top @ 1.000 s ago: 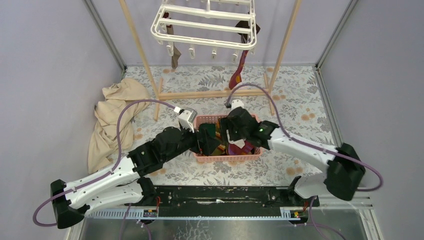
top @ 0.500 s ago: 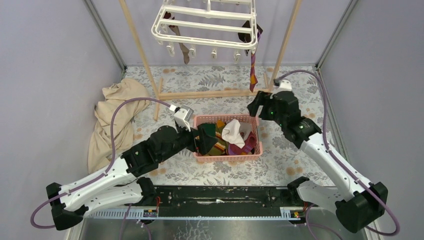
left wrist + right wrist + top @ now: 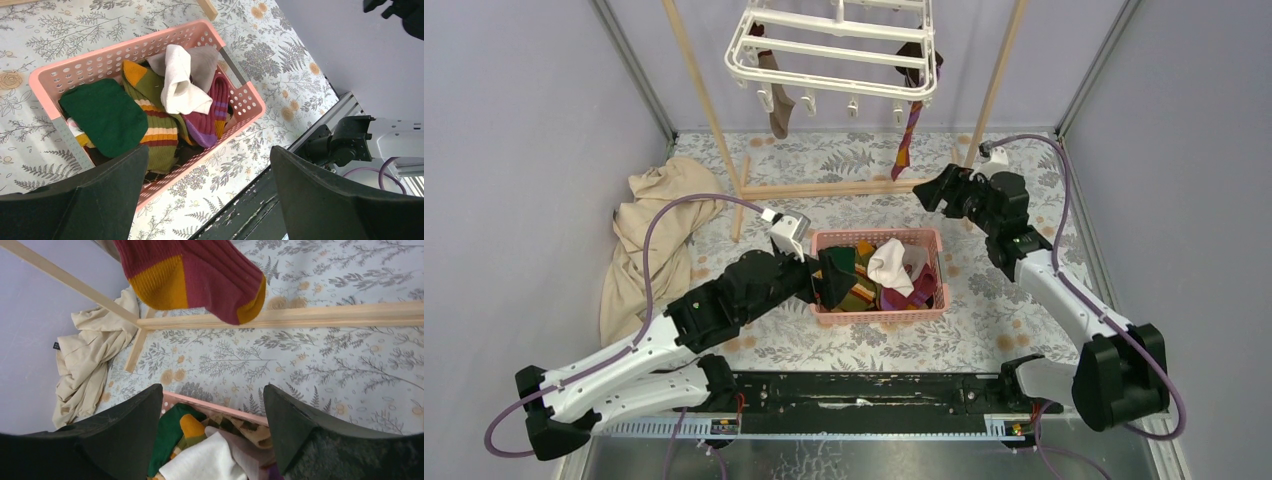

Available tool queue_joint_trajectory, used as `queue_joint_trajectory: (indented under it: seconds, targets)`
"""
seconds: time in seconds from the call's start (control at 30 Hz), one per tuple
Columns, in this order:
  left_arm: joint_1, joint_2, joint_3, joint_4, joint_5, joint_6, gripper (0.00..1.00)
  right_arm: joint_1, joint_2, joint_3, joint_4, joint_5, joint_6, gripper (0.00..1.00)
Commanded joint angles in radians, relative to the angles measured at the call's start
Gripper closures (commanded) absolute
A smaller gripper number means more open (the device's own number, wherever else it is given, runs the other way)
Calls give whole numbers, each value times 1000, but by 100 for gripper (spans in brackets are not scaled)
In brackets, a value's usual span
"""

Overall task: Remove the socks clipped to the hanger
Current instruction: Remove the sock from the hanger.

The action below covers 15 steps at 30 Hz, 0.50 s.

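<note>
A flowered table [image 3: 844,160] is filling the frame. At top centre the hanger [image 3: 834,50] is carrying a brown sock [image 3: 776,108] and a maroon sock [image 3: 906,130]. The left gripper [image 3: 205,165], over the central pink basket [image 3: 879,316], and the right gripper [image 3: 212,395], right of centre, are both standing spread, empty.

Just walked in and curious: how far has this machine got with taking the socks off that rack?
Mostly done: a pile of socks lies in the pink basket. In hand: the right claw, open and empty, is raised near the maroon sock; the left claw hovers open over the basket. Left: at least that sock and a brown sock hang clipped to the hanger.
</note>
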<state>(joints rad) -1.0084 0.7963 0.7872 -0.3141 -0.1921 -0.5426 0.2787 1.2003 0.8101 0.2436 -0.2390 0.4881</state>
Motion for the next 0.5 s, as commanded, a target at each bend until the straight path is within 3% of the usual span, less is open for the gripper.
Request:
queue_joint_trajectory:
  seconds: [0.0, 0.27, 0.47]
  targets:
    - [-5, -3, 49, -13, -27, 11, 1, -1, 49, 46, 224, -31, -26, 20]
    - [-6, -18, 28, -20, -31, -21, 1, 56, 168, 127, 281, 13, -91, 19]
    - [-5, -12, 35, -31, -25, -35, 1, 133, 246, 227, 180, 316, -172, 19]
